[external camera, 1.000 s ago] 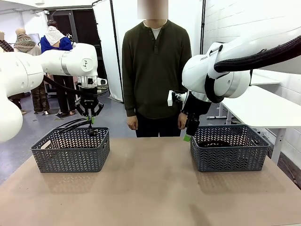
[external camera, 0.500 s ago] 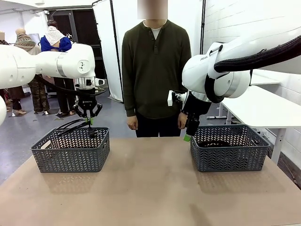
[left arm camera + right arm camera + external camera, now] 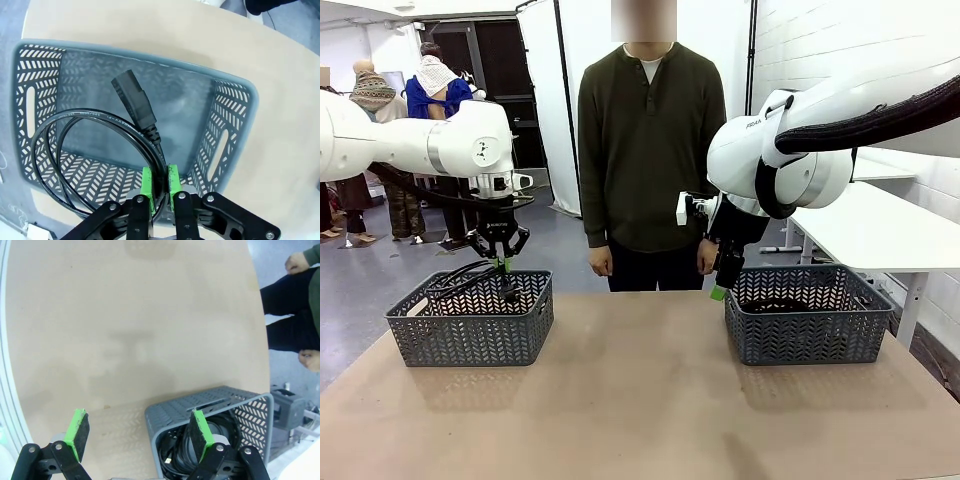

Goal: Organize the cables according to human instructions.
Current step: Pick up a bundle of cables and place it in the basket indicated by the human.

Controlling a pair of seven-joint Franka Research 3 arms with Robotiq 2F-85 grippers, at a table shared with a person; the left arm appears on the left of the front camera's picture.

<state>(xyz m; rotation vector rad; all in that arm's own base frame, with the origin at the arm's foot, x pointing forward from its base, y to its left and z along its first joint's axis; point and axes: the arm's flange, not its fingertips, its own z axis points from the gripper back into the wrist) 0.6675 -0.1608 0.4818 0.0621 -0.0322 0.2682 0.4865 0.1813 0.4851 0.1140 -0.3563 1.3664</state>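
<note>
The left gripper [image 3: 159, 186], clamped on a thin black coiled cable [image 3: 90, 150] above the grey plastic lattice basket [image 3: 227, 145], risks draping loops over its rim on release, while the right gripper [image 3: 137, 432] hangs with jaws apart.

Bare table [image 3: 640, 400] between two baskets [image 3: 470, 318]

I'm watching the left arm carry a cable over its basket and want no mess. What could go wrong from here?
The left gripper pinches several strands of the cable together, so one might slip free. The coil's loops hang over the left basket's inside; released too near the rim, part may drape outside. The heavy plug dangles loose and could catch in the slotted wall.
</note>
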